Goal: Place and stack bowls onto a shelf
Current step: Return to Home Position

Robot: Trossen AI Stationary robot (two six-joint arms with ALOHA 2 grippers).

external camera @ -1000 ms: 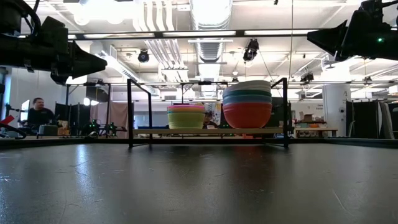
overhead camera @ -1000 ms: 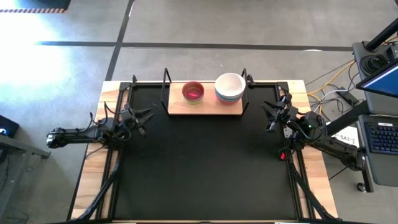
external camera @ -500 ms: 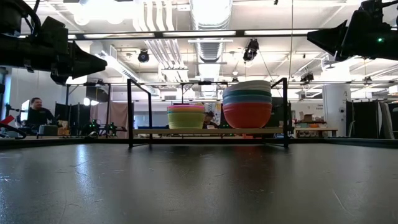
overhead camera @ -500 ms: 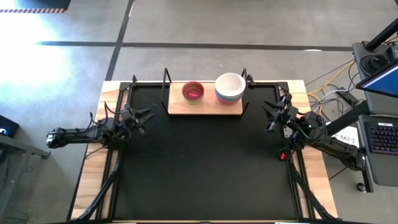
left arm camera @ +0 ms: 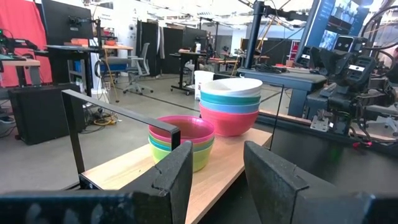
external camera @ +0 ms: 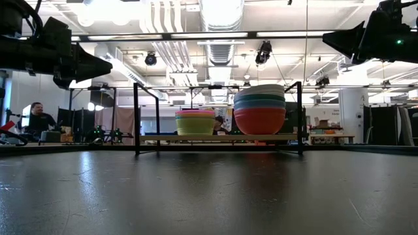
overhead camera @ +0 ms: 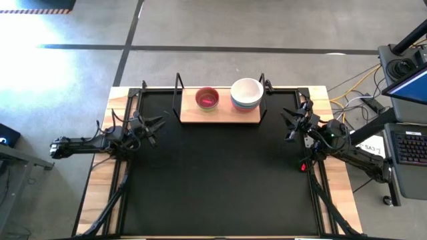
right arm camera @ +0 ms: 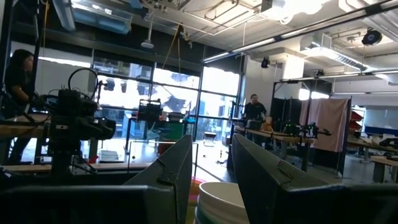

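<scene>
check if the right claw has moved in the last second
No. In the high view the right claw sits at the same spot to the right of the shelf, no nearer and no farther than a second ago.

Pale, smooth, matt wood for shelf (overhead camera: 220, 117) board; thin black metal for uprights (left arm camera: 73, 134). Glossy, smooth plastic in bowls (left arm camera: 230, 109). Black mat (overhead camera: 213, 173), faintly sheened, finely grained. Light wood at table (overhead camera: 318, 93) edge. Matt, grainy dark surface on fingers (left arm camera: 177, 180).
</scene>
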